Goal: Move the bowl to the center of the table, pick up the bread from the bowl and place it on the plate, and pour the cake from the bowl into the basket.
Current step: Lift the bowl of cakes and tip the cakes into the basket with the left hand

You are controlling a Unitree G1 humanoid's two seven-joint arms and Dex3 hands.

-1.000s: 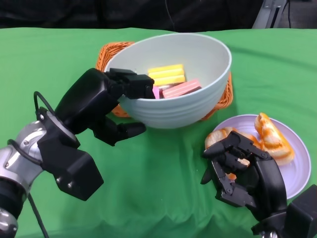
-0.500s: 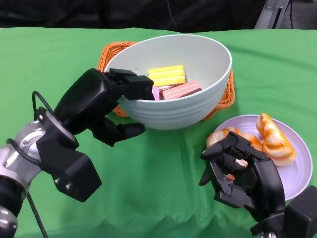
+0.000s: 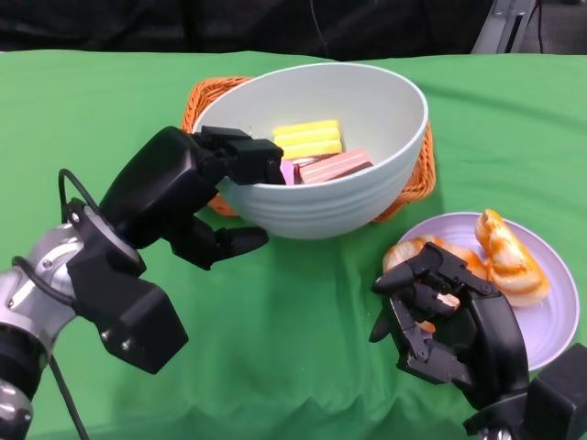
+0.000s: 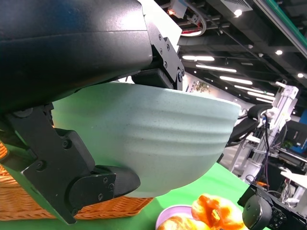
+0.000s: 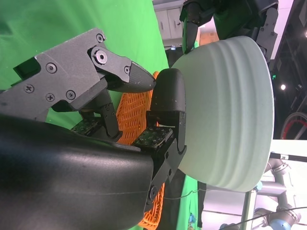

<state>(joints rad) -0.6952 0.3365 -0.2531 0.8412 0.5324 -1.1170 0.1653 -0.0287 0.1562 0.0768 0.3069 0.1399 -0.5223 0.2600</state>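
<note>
While left hand (image 3: pixel 183 188) grips pale ribbed bowl (image 3: pixel 348 197), right hand (image 3: pixel 440 316) curled, holding nothing

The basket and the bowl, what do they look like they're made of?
Basket: orange woven wicker or rattan-style strands; the weave shows clearly in the wrist views, though it could be plastic. Bowl: pale green, matte, with ribbed rings outside; looks like glazed ceramic or melamine, can't tell which.
</note>
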